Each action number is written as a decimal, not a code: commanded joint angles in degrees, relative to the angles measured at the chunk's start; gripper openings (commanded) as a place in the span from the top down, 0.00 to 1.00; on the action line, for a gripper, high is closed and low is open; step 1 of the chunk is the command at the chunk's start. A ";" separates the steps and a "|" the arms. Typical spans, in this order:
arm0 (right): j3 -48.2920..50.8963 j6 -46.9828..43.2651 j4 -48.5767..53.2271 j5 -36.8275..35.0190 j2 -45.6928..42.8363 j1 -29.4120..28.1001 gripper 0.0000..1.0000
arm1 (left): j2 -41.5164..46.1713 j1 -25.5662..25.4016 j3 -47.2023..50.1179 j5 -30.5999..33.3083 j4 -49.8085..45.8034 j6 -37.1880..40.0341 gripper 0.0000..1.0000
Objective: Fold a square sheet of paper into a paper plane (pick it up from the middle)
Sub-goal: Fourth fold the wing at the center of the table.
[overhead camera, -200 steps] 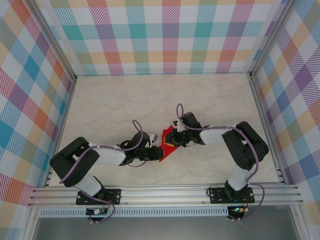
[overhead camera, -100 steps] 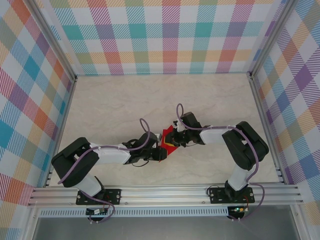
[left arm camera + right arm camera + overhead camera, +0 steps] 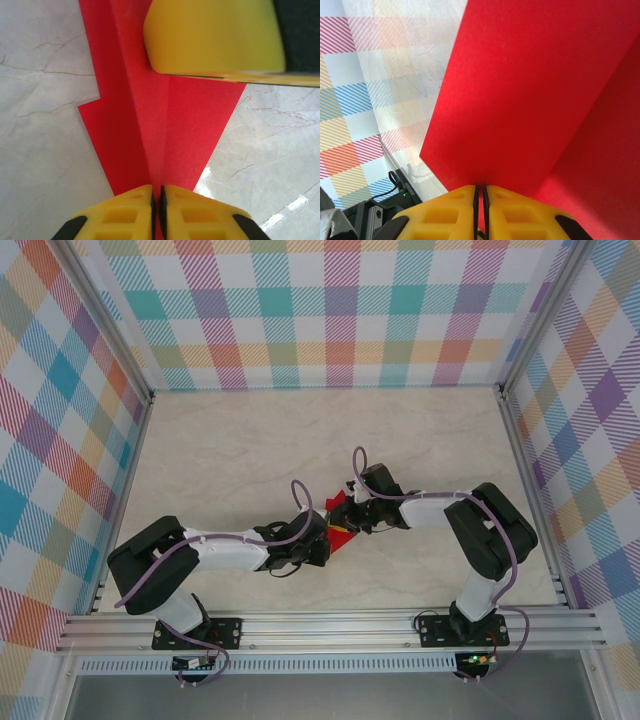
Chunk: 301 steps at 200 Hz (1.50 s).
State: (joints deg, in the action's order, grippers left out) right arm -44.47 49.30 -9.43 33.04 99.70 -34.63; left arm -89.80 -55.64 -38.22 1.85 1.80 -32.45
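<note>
Noted: red paper sheet [image 3: 175, 130], partly folded, centre crease set, held over tabletop [image 3: 40, 125] mid-workspace between both arms. 
On left gripper [image 3: 156, 194], jaws closed tight on crease end; on right gripper [image 3: 480, 189], jaws closed tight on opposite edge. 
Risks: tear if arms pull apart; buckling if pushed together; skewed crease if thin pinch slips.

A pale marble-veined tabletop [image 3: 300, 440] spreads across the centre — pastel plaid walls [image 3: 330, 310] close it in at nine, twelve and three o'clock, an aluminium rail [image 3: 330, 625] running along six o'clock.
</note>
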 commanded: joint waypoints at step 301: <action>-1.19 -0.73 -1.34 1.26 -0.26 -0.60 0.86 | -5.09 14.16 10.34 -32.06 26.50 -5.68 0.97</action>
State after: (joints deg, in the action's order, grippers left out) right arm -43.75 48.73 -8.75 34.30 98.28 -34.96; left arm -93.71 -42.57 -28.34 -28.08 26.17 -37.58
